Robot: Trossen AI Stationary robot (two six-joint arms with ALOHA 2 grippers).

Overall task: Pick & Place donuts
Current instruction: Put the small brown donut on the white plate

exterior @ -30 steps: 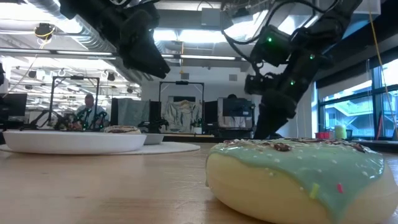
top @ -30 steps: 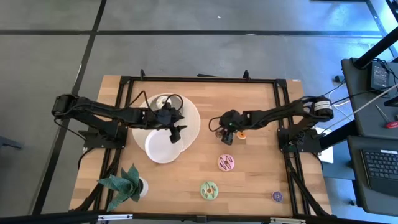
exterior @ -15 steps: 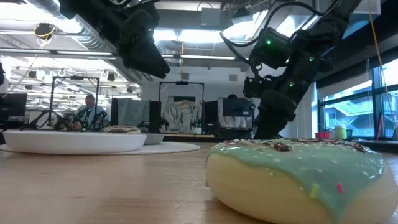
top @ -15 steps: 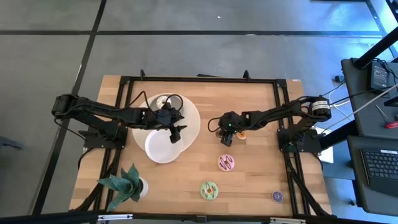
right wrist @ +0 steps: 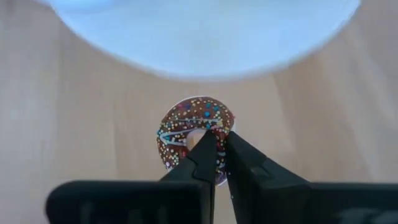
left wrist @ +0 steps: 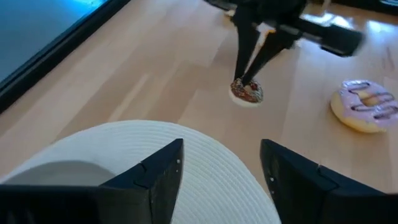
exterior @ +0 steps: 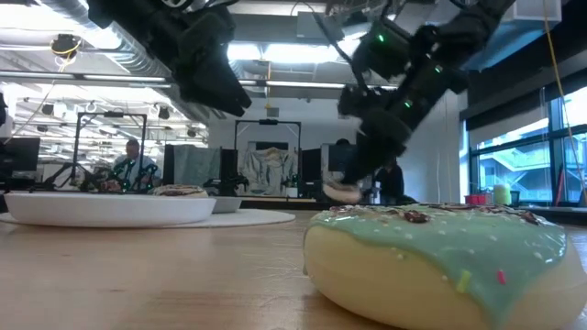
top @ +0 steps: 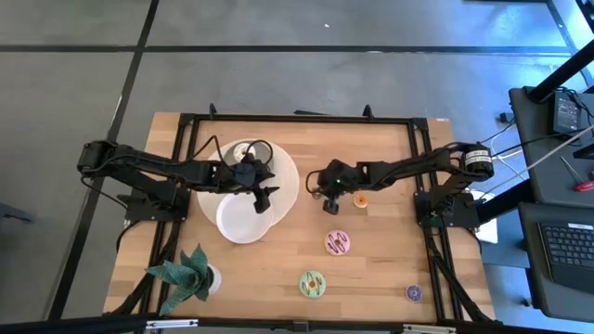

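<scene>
My right gripper (top: 327, 197) is shut on a small chocolate donut with coloured sprinkles (right wrist: 194, 135), just right of the white plates. The low view shows that donut (exterior: 342, 191) hanging above the table. My left gripper (top: 264, 195) stands open over the round white mat, well above it, with nothing between its fingers. On the wood lie an orange donut (top: 360, 199), a pink one (top: 338, 243), a green one (top: 312, 283) and a purple one (top: 414, 293). My right gripper pinches the chocolate donut's ring (right wrist: 219, 144) at one spot; one fingertip (right wrist: 210, 138) seems to stand at the hole's edge and the other at the outer rim. The fingers come from above, pointing down. The donut (left wrist: 247, 92) hangs below them, clear of the table.
A small potted plant (top: 190, 274) stands at the near left corner. A white plate (top: 243, 223) overlaps the round mat's near side. The green donut (exterior: 440, 257) fills the foreground of the low view. Bare wood lies between the plates and the pink donut.
My right gripper has shut on the chocolate donut, then risen and gone a little toward the table's left and the plates, lifting the donut clear of the wood.
</scene>
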